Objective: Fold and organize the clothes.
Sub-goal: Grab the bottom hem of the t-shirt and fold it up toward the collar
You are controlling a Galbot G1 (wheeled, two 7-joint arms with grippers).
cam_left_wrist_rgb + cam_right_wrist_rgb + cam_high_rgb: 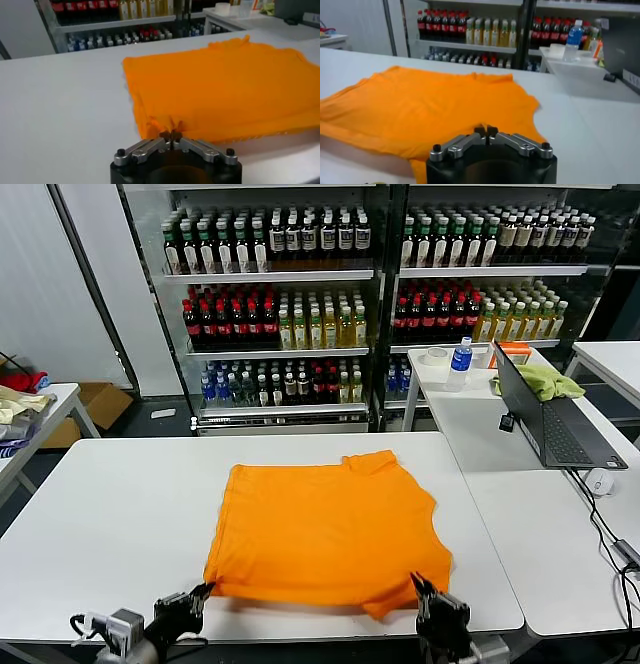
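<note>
Two tools work the near hem of the bright orange soft-fabric T-shirt (325,529), which lies mid-counter (110,504) with its near edge held up. I have the left tool (197,595) pinched on one near corner and the right tool (424,589) on the other, so both corners can lift further together for the fold.

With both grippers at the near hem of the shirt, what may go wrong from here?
1. The left gripper is shut on only a small pinch at the corner of the shirt, so the fabric may slip out when lifted further.
2. The right gripper looks shut at the near edge, but a grip on the fabric is not clear; a further lift may raise one corner only.
3. The near right corner is already bunched, so a fold may keep that wrinkle.
</note>
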